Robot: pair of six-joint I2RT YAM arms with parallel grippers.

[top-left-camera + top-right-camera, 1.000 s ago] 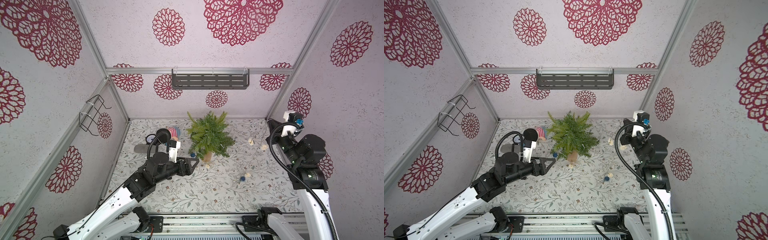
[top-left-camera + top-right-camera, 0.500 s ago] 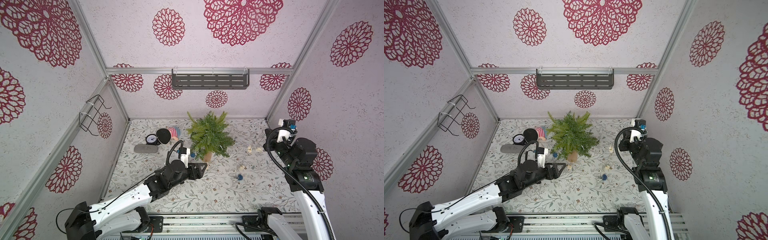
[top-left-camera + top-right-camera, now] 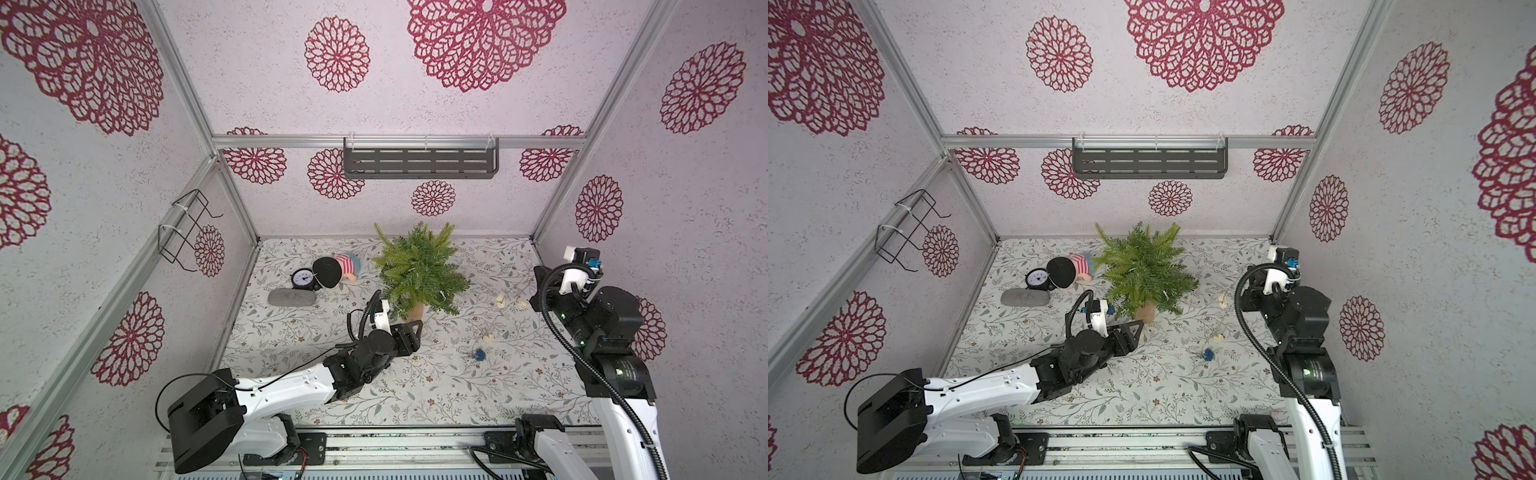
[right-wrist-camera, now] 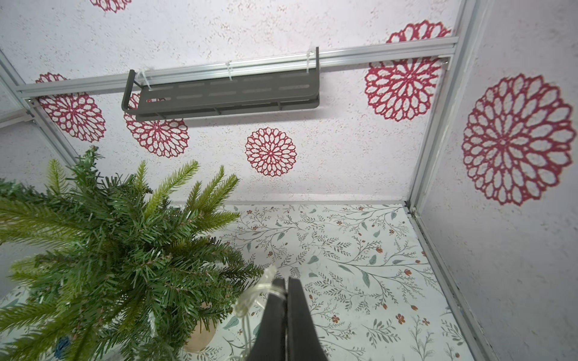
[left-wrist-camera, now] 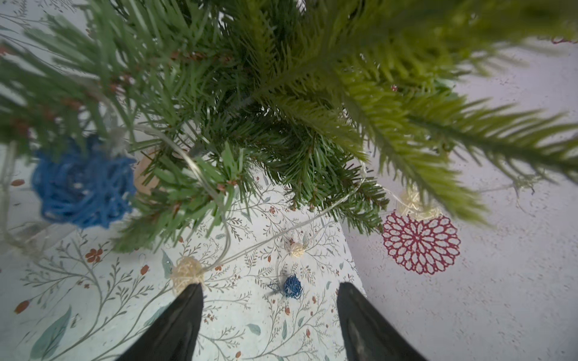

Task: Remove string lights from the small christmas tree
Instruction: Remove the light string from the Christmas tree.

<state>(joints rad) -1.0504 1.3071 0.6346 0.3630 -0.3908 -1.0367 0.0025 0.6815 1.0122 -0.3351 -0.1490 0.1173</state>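
One ball of the string lights lies just off the part-open left gripper under the small christmas tree, while the right gripper pinches their wire.

No legible txt, labels or nos.

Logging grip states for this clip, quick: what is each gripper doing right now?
Left gripper: open, holding nothing.
Right gripper: closed on the string lights.
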